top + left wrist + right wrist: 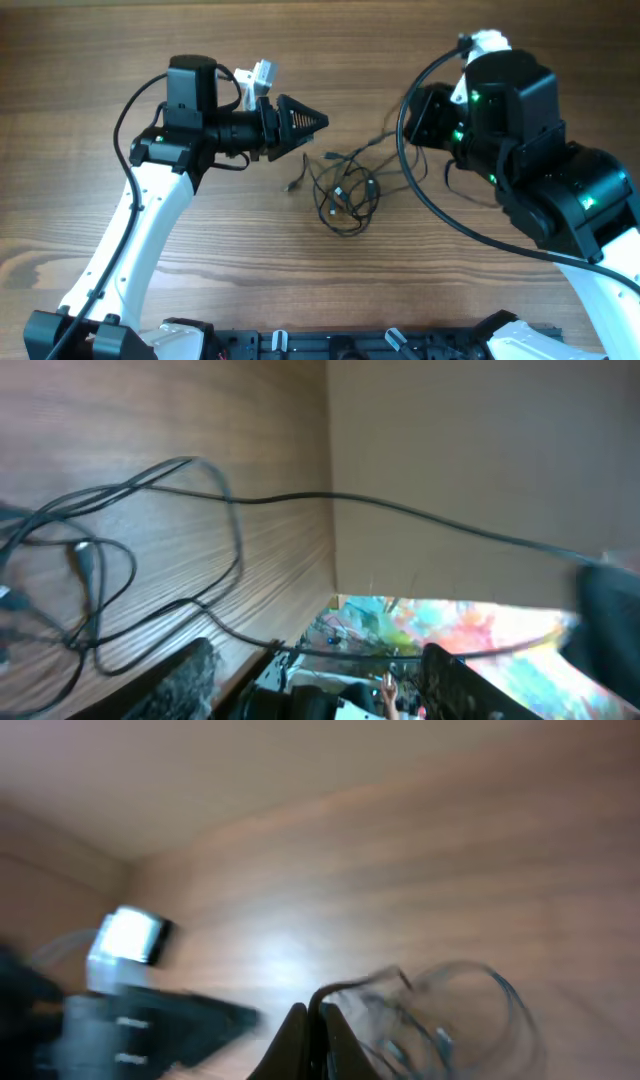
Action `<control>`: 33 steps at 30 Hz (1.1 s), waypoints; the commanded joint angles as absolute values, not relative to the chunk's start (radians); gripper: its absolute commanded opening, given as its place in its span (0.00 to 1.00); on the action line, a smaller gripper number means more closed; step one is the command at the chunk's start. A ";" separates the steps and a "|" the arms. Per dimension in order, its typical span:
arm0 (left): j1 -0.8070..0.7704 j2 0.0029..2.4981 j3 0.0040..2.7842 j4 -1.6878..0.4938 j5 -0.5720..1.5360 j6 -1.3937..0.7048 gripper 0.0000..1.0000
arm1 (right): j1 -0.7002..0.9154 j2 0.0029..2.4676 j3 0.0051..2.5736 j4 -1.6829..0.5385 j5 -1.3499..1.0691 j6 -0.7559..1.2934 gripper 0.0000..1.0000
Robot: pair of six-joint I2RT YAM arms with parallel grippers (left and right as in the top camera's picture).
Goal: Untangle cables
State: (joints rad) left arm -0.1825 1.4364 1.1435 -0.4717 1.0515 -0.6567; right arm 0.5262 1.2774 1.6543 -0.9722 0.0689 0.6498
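Observation:
The cables (345, 192) lie as a loose tangle of thin dark wires on the wooden table between my two arms. The tangle also shows in the left wrist view (95, 575) and, blurred, in the right wrist view (455, 1015). My left gripper (318, 122) points right, just up-left of the tangle. Its fingers (318, 665) are spread open and hold nothing. My right gripper (316, 1020) is shut on one thin strand, which arches out from between its fingertips. One strand (450, 525) runs taut out of the tangle towards the right. In the overhead view the right fingers are hidden under the arm.
The right arm's thick black cable (425, 195) loops down over the table just right of the tangle. The left arm's gripper appears as a dark blur in the right wrist view (150, 1020). The table's edge and room clutter show in the left wrist view (400, 640).

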 commanded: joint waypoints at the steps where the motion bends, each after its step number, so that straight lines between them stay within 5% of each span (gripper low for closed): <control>1: -0.171 1.442 1.144 -0.572 0.865 -0.636 0.73 | 0.522 1.265 1.674 -0.813 -0.149 0.585 0.04; 12: -0.172 1.442 1.144 -0.782 0.598 -0.635 0.84 | 0.522 1.161 1.702 -0.215 -0.241 0.679 0.04; 22: -0.172 1.442 1.144 -0.783 0.548 -0.640 0.84 | 0.522 1.254 1.702 -0.503 -0.144 0.834 0.04; 33: -0.172 1.442 1.144 -0.828 0.521 -0.639 0.87 | 0.511 1.278 1.783 -0.102 -0.304 0.732 0.04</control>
State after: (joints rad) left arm -0.1764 1.4368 1.1435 -0.8268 0.5526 -0.6548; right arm 0.5251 1.3319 1.6962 -0.1646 -0.2695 0.7551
